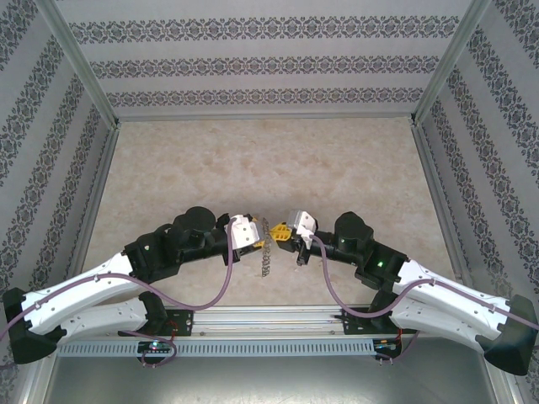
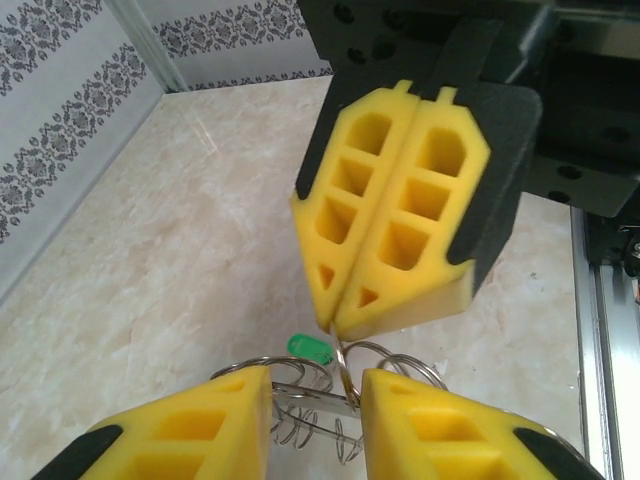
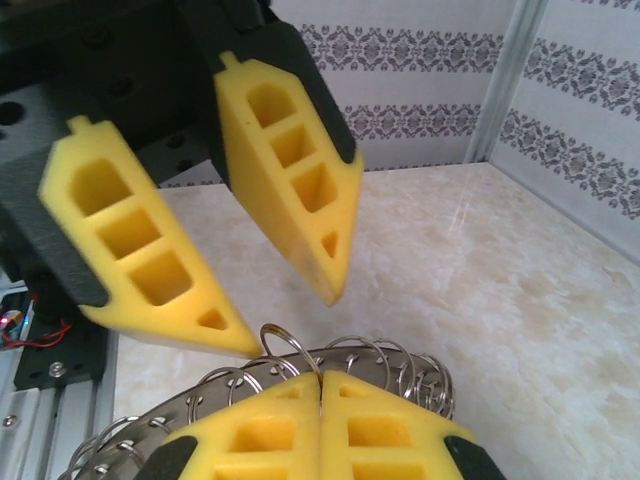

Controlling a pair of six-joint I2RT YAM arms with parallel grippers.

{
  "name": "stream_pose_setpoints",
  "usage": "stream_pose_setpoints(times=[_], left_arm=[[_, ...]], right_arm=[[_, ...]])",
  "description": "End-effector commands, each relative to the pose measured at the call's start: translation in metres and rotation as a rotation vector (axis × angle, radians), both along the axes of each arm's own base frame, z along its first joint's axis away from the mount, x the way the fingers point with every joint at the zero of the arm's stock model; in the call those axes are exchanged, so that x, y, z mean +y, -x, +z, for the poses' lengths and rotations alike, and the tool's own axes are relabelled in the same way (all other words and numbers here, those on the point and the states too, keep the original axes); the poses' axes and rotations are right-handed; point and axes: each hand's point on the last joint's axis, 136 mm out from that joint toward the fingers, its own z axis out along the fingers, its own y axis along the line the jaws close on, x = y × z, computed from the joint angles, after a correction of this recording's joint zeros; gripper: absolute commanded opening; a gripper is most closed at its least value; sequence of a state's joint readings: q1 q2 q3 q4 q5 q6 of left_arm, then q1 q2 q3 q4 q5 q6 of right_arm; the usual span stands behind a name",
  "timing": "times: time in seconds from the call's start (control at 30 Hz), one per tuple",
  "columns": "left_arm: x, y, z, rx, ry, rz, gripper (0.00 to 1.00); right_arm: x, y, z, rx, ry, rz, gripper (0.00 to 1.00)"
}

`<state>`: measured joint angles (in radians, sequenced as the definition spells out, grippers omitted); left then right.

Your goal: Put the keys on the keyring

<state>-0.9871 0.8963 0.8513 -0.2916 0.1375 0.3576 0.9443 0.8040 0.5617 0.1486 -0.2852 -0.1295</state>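
Mid-task, key not yet threaded as far as visible. Right gripper (image 2: 335, 322) has its jaws pressed fully together and pinches the top edge of the keyring (image 2: 318, 402), holding it up off the table (image 2: 180, 230); in the top view the ring hangs between the two arms, near the front middle of the table. Left gripper (image 3: 292, 323) is part-open, one finger on each side of the ring's wire loops (image 3: 385, 360). The gap is clear in both wrist views. Cannot tell whether either pad actually touches metal, and it clamps nothing visibly. Green key (image 2: 310, 347) sits just beside the right gripper's tip, behind the ring's upper loops. Its stem is hidden, so cannot tell if it hangs from a loop or lies on the table behind. Done: ring lifted and presented between both grippers. Left, by my read: get the key's stem through the ring or a loop, confirm it is hooked on, release.
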Motion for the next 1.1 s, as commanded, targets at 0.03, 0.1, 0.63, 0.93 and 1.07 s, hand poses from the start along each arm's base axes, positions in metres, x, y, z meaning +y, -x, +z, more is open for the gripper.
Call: stream_pose_setpoints(times=[0.03,0.1,0.63,0.93,1.07], left_arm=[[0.003,-0.007,-0.008,0.023,-0.001,0.023,0.27],[0.002,-0.006,-0.010,0.029,0.004,0.014,0.24],[0.022,-0.019,-0.023,0.167,0.061,0.116,0.15],[0.025,-0.030,-0.046,0.388,0.151,0.225,0.30],[0.017,-0.018,-0.075,0.533,0.089,0.190,0.35]], right_arm=[[0.004,0.011,0.026,-0.034,-0.071,0.071,0.00],[0.004,0.015,0.027,-0.036,-0.077,0.092,0.00],[-0.020,-0.012,-0.008,0.115,-0.019,-0.105,0.23],[-0.084,-0.057,-0.104,0.547,0.142,-0.514,0.52],[-0.098,-0.052,-0.127,0.675,0.085,-0.565,0.59]])
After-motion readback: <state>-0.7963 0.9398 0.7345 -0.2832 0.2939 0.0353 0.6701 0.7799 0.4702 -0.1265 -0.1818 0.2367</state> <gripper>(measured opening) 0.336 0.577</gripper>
